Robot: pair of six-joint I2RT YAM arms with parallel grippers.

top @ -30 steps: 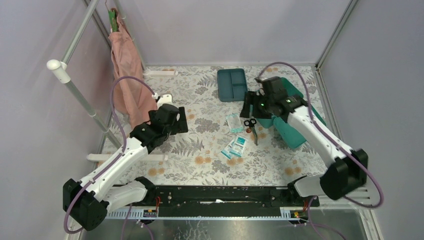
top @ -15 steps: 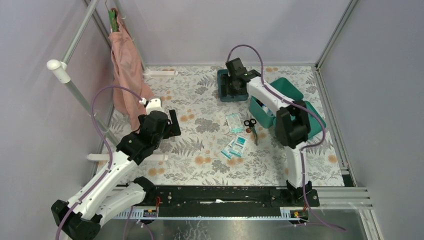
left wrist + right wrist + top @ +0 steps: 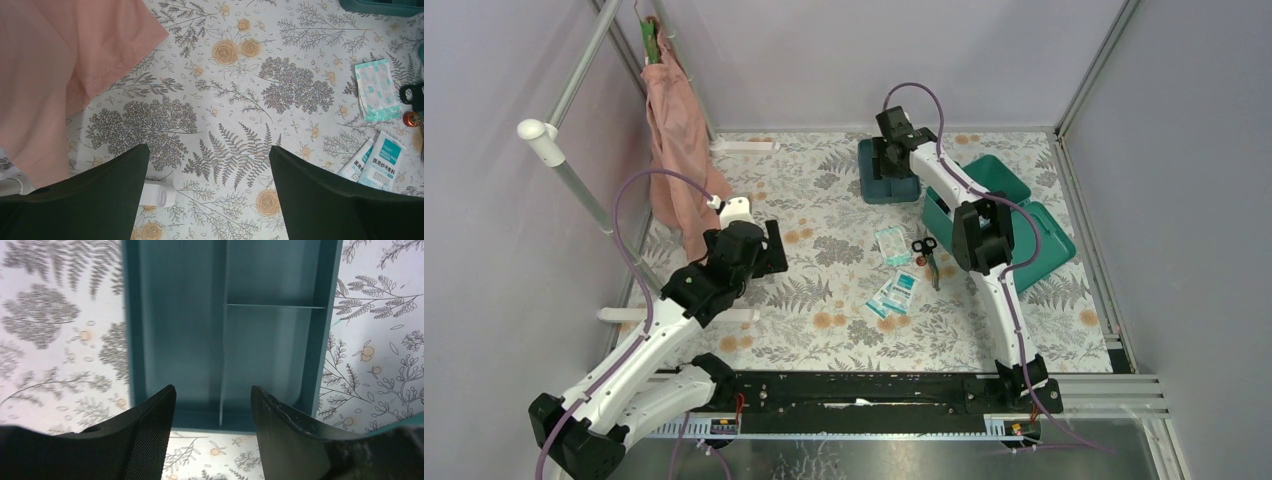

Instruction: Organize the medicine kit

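The medicine kit, a teal-green box, lies open at the right of the table, partly hidden by my right arm. My right gripper reaches to the back and hovers over the darker divided tray. In the right wrist view the gripper is open and empty above the tray's near rim. My left gripper is open and empty over the flowered cloth; the left wrist view shows it above bare cloth. Black scissors and gauze packets lie left of the kit.
A pink cloth hangs from a rail at the back left and shows in the left wrist view. A clear plaster packet lies by the scissors. White bars lie at the table's back and left edges. Grey walls enclose the table.
My right gripper has moved from beside the kit and scissors to the back, over the divided tray. My left arm has drawn back a little to the left.
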